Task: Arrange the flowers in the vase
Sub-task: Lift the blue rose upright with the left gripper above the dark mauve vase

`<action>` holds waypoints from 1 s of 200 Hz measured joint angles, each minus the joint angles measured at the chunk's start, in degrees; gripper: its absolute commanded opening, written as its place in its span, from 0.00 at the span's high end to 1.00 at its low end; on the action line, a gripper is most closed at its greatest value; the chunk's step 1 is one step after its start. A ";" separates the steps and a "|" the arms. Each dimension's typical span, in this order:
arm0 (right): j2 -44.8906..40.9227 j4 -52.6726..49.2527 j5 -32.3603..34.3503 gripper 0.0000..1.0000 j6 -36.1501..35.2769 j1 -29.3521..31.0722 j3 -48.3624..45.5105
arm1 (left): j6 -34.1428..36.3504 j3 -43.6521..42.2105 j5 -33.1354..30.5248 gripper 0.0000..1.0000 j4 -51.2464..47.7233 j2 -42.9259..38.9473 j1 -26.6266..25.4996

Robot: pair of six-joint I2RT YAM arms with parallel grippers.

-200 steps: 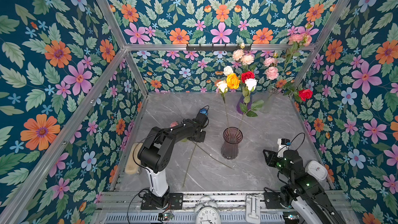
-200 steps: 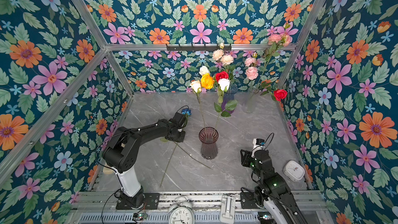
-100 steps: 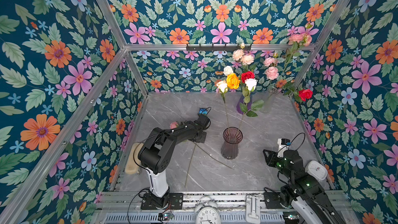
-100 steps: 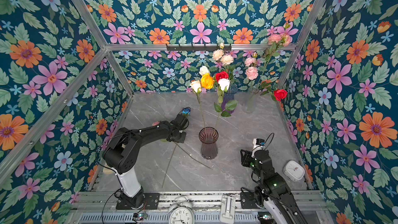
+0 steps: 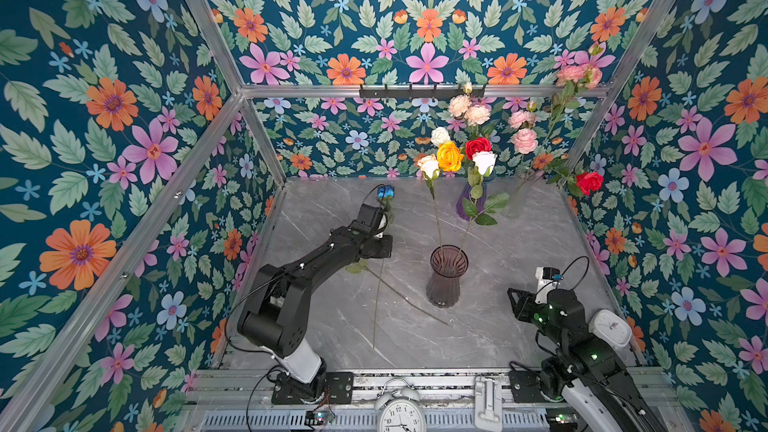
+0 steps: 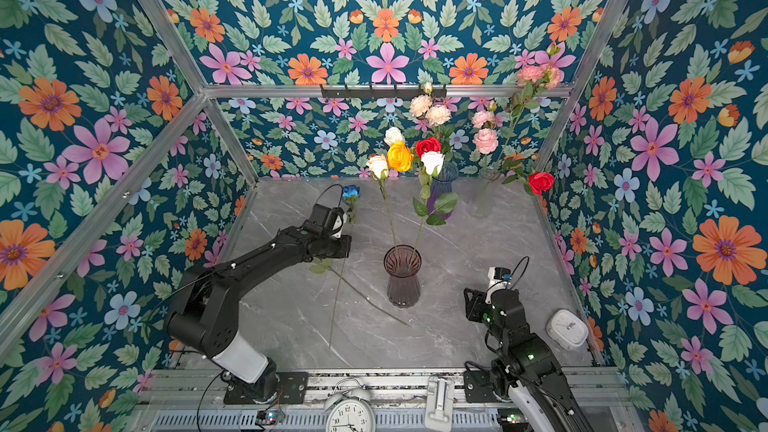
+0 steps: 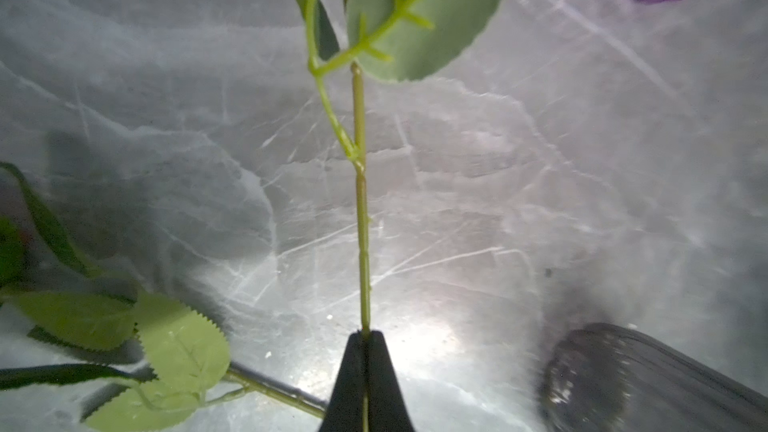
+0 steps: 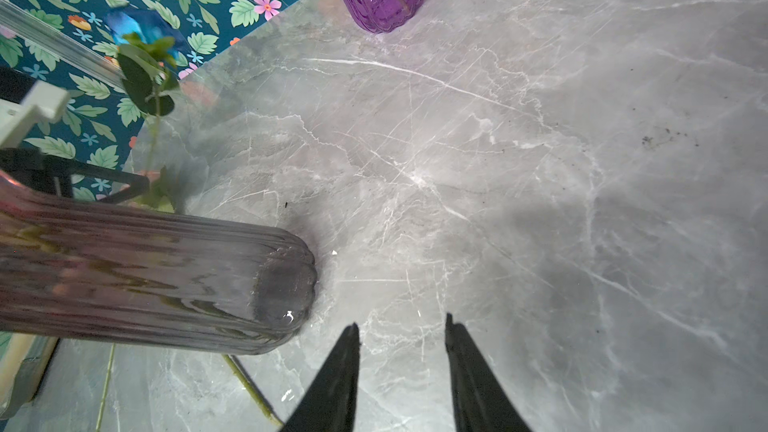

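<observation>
- The left gripper (image 7: 365, 332) is pressed together on the green stem (image 7: 360, 201) of the blue rose (image 5: 385, 192). The stem runs lengthwise out from between the fingertips.
- Stem axis: in both top views the stem runs front to back. The bloom points toward the rear wall and the free end toward the front edge of the table (image 5: 519, 251).
- The vase (image 5: 446, 280) stands upright at mid-table, near the left gripper and to its right. Two white roses (image 5: 484, 161) already stand in it.
- The right gripper (image 8: 401, 326) is partly spread and empty. It sits low at the front right, on the vase's far side from the held stem.
- Judgement: the left arm is the nearer one. The next move depends on bringing the free end downward and across to the vase mouth.
- A second flower (image 5: 407, 299) lies loose on the table between the left arm and the vase.
</observation>
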 measured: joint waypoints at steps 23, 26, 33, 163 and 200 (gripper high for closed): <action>-0.20 0.00 -0.02 0.63 0.00 0.00 -0.02 | -1.60 -2.34 4.63 1.00 4.76 -7.67 0.35; -0.22 0.02 0.00 0.63 0.00 0.00 -0.02 | -1.77 -2.62 5.09 1.00 5.27 -8.66 0.35; -0.31 -0.02 0.00 0.62 0.00 0.00 -0.02 | -1.84 -3.23 6.14 1.00 6.60 -11.23 0.37; -0.61 -0.02 0.00 0.62 0.00 0.00 -0.02 | -26.91 -8.35 19.37 1.00 58.38 -29.86 -1.55; -0.90 -0.04 0.00 0.63 0.00 0.00 -0.02 | -26.62 -4.63 21.09 1.00 64.89 -26.10 -6.47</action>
